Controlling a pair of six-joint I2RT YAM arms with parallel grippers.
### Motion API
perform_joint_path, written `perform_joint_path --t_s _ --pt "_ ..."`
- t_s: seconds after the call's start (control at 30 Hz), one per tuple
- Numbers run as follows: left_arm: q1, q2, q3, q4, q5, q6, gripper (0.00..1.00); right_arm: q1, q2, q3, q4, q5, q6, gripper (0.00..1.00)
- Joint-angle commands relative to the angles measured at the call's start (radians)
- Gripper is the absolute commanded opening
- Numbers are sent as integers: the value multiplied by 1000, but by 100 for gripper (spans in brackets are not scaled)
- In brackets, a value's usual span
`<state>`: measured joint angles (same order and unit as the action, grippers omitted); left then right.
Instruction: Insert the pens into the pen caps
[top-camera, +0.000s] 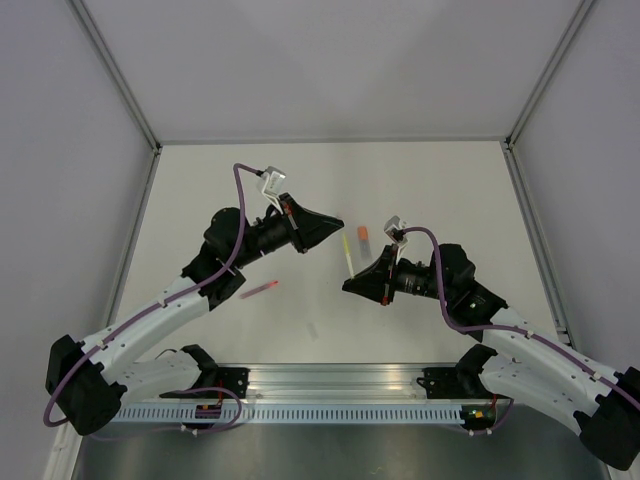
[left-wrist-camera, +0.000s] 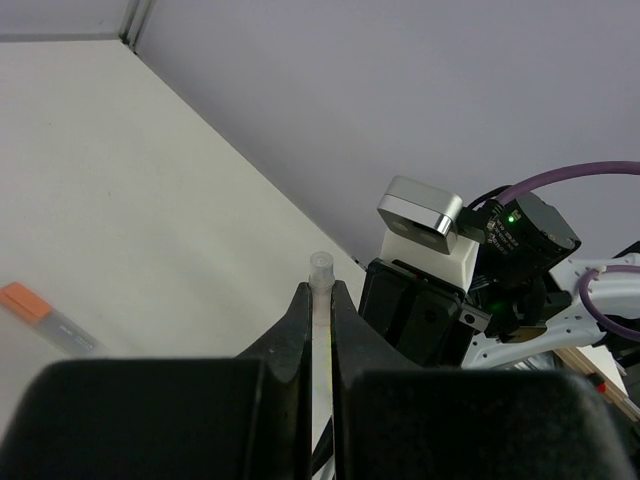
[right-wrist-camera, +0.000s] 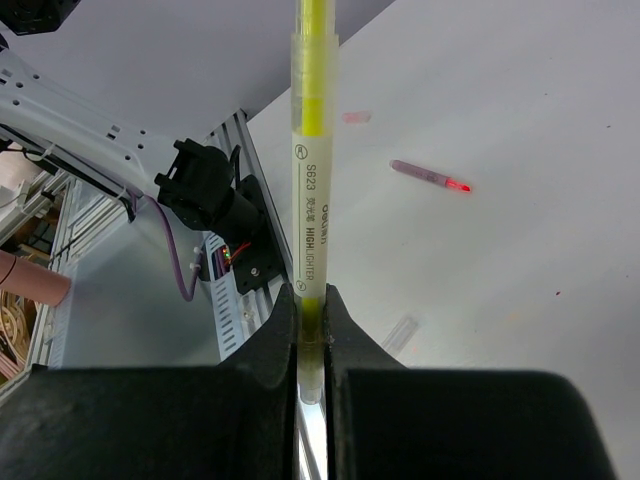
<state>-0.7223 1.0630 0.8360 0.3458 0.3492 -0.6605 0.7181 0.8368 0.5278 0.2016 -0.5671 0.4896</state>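
My right gripper (right-wrist-camera: 310, 295) is shut on the lower end of the pale yellow pen (right-wrist-camera: 310, 190), a highlighter that points up and away from the jaws. Seen from above, this pen (top-camera: 347, 255) slants from the right gripper (top-camera: 347, 285) toward the left gripper (top-camera: 335, 222). The left gripper (left-wrist-camera: 320, 290) is shut on a pale translucent pen cap (left-wrist-camera: 320, 268), whose end pokes out past the fingertips. A red-pink pen (top-camera: 260, 290) (right-wrist-camera: 430, 178) lies on the table to the left. A short orange-ended pen cap (top-camera: 362, 237) (left-wrist-camera: 22, 300) lies beside the yellow pen.
A small clear tube (top-camera: 312, 328) (right-wrist-camera: 400, 332) lies on the table near the front rail (top-camera: 340, 385). The right arm's wrist camera (left-wrist-camera: 420, 215) hangs close in front of the left gripper. Grey walls enclose the white table (top-camera: 450, 190) on three sides.
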Motion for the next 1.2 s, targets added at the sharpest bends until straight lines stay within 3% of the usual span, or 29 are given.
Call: perform_joint_path --t_s 0.0,0.27,1.0,1.1,1.13,1.17 --pt "-2 -18 -14 30 11 22 2 4 -15 14 19 12 -17 0" --pt "-3 3 -66 125 117 -47 2 4 -8 14 16 36 -16 0" --pt "-5 5 -209 232 160 -113 2 4 -27 5 38 58 -8 0" --pt "-5 -12 -207 233 145 -113 11 4 -16 6 44 29 -6 0" --pt "-5 -15 -199 231 136 -113 21 4 -12 6 47 7 -8 0" --pt "-5 -26 -195 228 129 -110 24 4 -10 8 53 -3 -6 0"
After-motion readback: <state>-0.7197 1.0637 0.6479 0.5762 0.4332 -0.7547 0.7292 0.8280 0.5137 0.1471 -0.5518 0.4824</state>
